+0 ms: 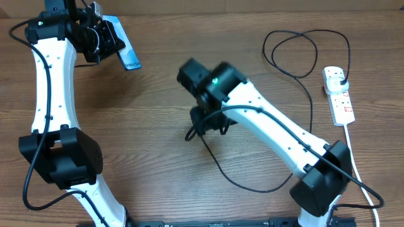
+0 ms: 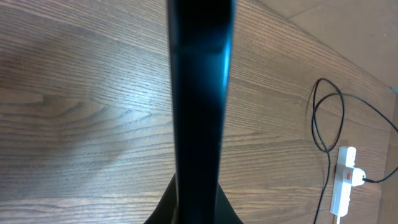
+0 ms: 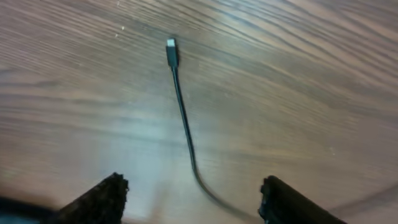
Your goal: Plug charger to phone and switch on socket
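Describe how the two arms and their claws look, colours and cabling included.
The left arm and right arm have white tubular links joined by bulky black joint housings, with thin black cables running along them. A green light glows near the right wrist. The left claw and right claw are black.

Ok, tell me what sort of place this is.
Probably a robot lab bench, not a home desk: a left arm and right arm stand at a wood-grain table, with a phone, charger and socket to work on.
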Action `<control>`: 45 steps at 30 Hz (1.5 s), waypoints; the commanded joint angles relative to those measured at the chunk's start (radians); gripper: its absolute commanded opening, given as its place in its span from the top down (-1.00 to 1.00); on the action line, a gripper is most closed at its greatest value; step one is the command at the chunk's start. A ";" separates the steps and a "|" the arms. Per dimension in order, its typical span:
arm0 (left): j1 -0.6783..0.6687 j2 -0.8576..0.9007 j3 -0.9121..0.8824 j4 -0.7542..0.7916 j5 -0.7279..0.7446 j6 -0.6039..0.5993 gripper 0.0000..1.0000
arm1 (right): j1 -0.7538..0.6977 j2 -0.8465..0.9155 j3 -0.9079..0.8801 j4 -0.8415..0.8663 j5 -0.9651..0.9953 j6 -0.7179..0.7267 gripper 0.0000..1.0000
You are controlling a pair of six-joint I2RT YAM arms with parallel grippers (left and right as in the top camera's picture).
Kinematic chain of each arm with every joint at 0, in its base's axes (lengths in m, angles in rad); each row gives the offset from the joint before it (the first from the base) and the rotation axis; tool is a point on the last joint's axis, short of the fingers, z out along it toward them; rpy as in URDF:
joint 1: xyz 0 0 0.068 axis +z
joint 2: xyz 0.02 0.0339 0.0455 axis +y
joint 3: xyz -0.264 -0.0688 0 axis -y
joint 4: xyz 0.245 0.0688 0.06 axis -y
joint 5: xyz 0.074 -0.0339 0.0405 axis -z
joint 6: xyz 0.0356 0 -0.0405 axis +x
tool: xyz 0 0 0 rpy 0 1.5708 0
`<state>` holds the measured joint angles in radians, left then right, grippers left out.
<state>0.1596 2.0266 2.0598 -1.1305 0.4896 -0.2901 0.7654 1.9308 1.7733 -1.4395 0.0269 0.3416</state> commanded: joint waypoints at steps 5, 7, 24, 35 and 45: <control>0.003 -0.005 0.010 0.003 0.036 -0.013 0.91 | -0.036 0.056 -0.194 0.252 -0.044 -0.063 -0.47; 0.003 -0.005 0.010 0.000 0.036 -0.013 0.92 | -0.035 0.073 -0.194 0.277 -0.042 -0.079 -0.36; 0.004 -0.005 0.010 -0.003 0.035 -0.013 0.92 | -0.005 0.181 -0.200 0.387 -0.055 -0.080 0.18; 0.004 -0.005 0.010 -0.002 0.035 -0.010 0.92 | -0.003 0.198 -0.232 0.429 -0.047 -0.080 0.31; 0.003 -0.005 0.010 -0.002 0.035 -0.010 0.92 | -0.002 0.236 -0.232 0.437 -0.036 -0.080 0.32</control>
<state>0.1596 2.0266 2.0598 -1.1374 0.4965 -0.2901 0.7597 2.1445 1.5482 -1.0035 -0.0193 0.2615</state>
